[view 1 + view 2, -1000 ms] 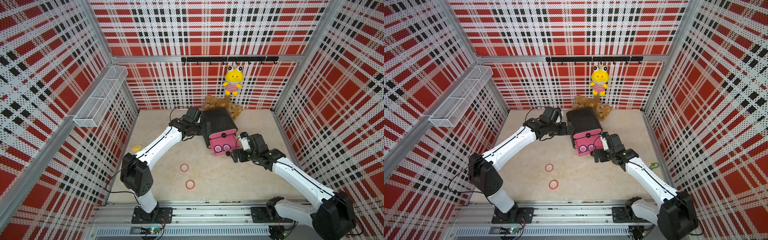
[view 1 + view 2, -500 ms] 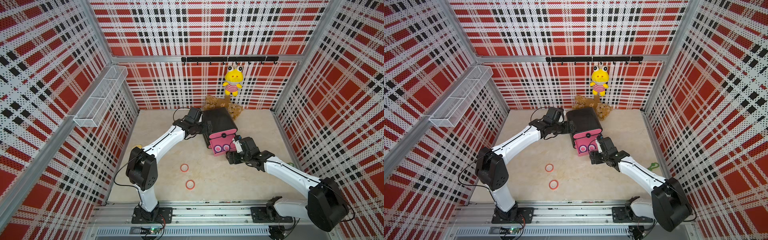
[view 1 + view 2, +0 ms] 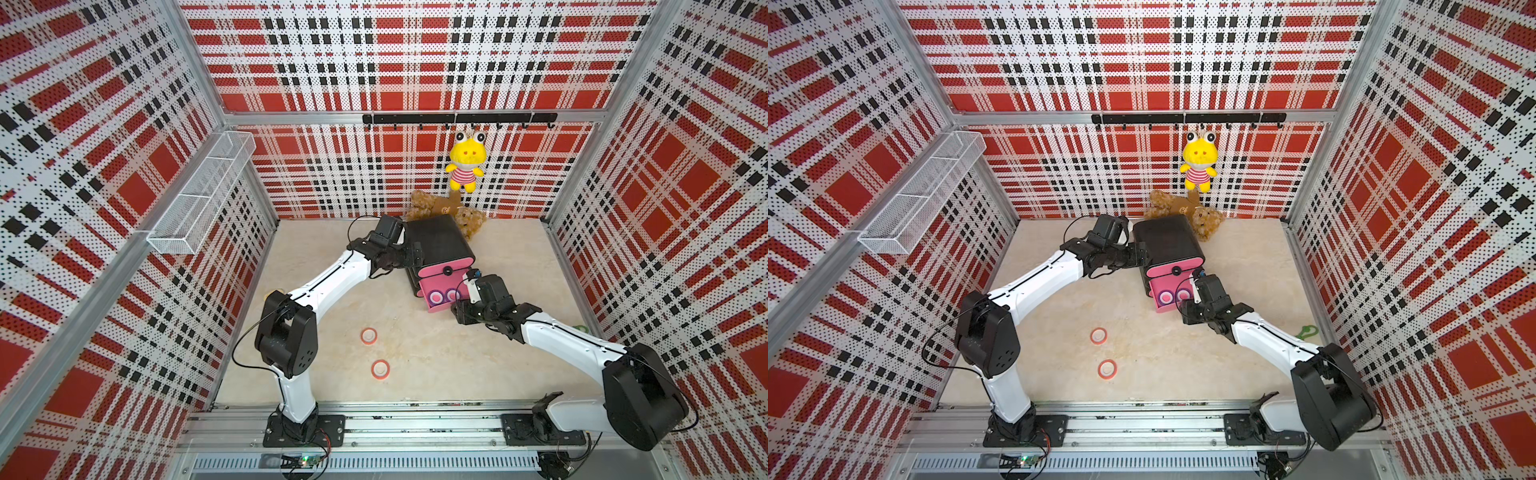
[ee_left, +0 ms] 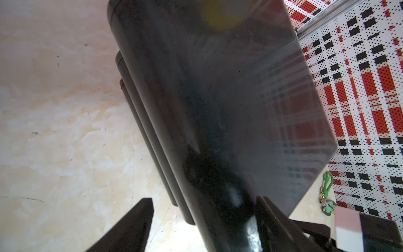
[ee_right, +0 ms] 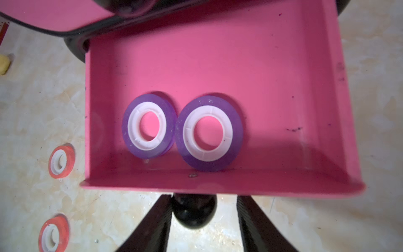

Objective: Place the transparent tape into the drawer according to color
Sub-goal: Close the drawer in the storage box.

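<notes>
A black cabinet (image 3: 438,241) (image 3: 1167,241) (image 4: 218,87) holds pink drawers. One drawer (image 3: 432,308) (image 5: 218,54) is pulled out, and two purple tape rings (image 5: 149,128) (image 5: 209,133) lie flat in it. My right gripper (image 5: 204,199) (image 3: 455,309) is open around that drawer's black knob (image 5: 194,211); one finger touches the knob and the other stands off it. My left gripper (image 4: 204,201) (image 3: 415,259) straddles the cabinet's top side edge, open, with one finger on the top and the other clear of the side. Two red tape rings (image 3: 369,336) (image 3: 380,368) lie on the floor.
Brown teddy bears (image 3: 440,208) lie behind the cabinet and a yellow frog plush (image 3: 465,166) hangs from the hook rail. A wire basket (image 3: 203,195) sits on the left wall. There is a green keychain (image 3: 1306,331) by the right wall and a yellow toy (image 5: 4,64) at the left.
My right gripper has moved left to the open drawer's front and its jaws have narrowed around the knob. The left gripper's jaws have narrowed a little at the cabinet.
</notes>
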{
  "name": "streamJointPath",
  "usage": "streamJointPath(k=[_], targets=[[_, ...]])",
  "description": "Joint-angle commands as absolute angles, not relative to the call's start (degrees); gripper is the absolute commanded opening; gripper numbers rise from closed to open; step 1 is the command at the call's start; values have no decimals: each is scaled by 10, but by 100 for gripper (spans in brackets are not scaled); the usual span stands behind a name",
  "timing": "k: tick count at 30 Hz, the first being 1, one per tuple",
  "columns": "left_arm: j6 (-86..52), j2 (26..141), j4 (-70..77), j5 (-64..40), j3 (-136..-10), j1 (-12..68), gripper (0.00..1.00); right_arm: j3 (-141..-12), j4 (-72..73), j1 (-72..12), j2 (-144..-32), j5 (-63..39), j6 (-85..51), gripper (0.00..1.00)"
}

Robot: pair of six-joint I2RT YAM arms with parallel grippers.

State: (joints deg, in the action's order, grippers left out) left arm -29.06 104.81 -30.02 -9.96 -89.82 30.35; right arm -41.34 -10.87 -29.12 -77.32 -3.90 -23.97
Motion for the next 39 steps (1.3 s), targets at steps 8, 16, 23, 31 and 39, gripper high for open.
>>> streamJointPath(k=[8, 16, 23, 31, 39], targets=[[-274, 1064, -294, -113, -898, 300, 77, -412, -58, -294, -797, -43, -250, 43], [-272, 1064, -294, -123, -900, 300, 76, -420, -42, -297, -791, -31, -251, 42], [-266, 1064, -296, -129, -898, 298, 77, -430, -28, -299, -800, -18, -247, 45], [-259, 1063, -302, -133, -896, 297, 77, -440, -6, -301, -802, -6, -245, 48], [-253, 1067, -305, -140, -897, 297, 77, -452, 20, -306, -824, -2, -246, 46]])
